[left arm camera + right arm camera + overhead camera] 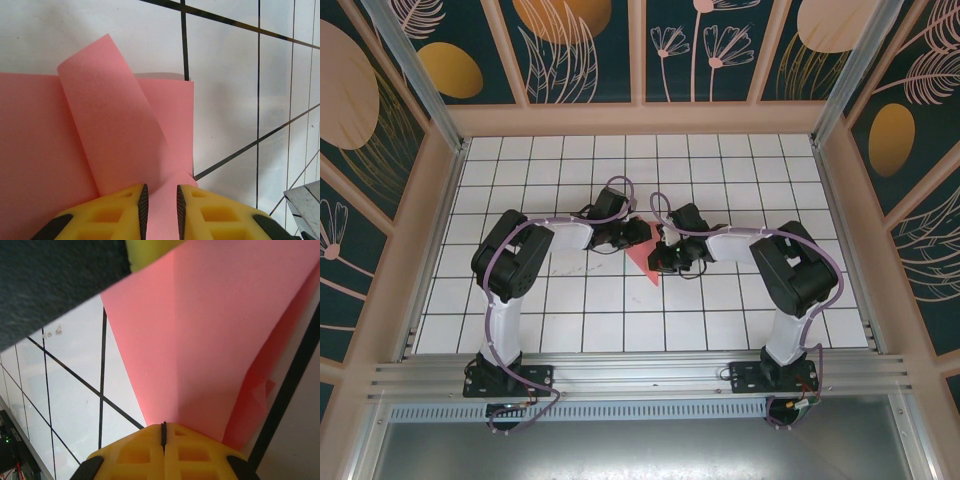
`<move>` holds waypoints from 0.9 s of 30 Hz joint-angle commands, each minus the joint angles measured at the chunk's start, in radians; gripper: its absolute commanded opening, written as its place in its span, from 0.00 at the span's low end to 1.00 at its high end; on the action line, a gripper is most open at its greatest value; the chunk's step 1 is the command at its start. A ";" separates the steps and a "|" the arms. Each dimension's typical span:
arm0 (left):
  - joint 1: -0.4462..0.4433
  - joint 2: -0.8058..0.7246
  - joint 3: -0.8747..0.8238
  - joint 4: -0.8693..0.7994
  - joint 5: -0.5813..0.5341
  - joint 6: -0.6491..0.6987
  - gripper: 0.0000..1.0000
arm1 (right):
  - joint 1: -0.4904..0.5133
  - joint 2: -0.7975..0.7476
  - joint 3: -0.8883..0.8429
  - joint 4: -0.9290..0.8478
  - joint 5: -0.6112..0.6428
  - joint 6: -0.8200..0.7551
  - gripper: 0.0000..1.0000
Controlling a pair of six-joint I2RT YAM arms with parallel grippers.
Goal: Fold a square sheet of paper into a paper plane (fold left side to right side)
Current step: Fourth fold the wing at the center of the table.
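Note:
The pink-red sheet of paper (643, 262) lies partly folded at the middle of the table, between both grippers. In the left wrist view a flap (110, 115) of it curls up over the flat part (35, 160). My left gripper (160, 202) rests over the paper's far part, its jaws a little apart, with pink paper showing in the gap. In the right wrist view the sheet of paper (215, 335) narrows toward my right gripper (163, 426), whose jaws are shut on its tip; a crease runs up from them. From above, the left gripper (640, 236) and right gripper (666, 257) nearly touch.
The white grid-tiled table (740, 310) is walled by pale wooden sides (430, 230) and a metal rail (640, 375) at the near edge. A yellow finger (150, 249) and dark body (45, 285) of the left arm hang close above the right wrist view.

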 commanded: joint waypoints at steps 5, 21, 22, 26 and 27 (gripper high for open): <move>0.001 0.062 -0.025 -0.126 -0.080 0.028 0.27 | 0.011 0.014 -0.027 -0.078 0.040 -0.028 0.00; 0.001 0.061 -0.022 -0.131 -0.086 0.031 0.27 | 0.025 -0.003 -0.068 -0.107 0.010 -0.043 0.00; 0.002 0.061 -0.022 -0.132 -0.086 0.031 0.27 | 0.027 -0.008 -0.072 -0.114 0.011 -0.046 0.00; 0.001 0.061 -0.021 -0.133 -0.086 0.031 0.27 | 0.029 -0.029 -0.096 -0.128 0.008 -0.057 0.00; 0.001 0.061 -0.021 -0.133 -0.088 0.031 0.27 | 0.030 -0.034 -0.101 -0.128 0.004 -0.058 0.00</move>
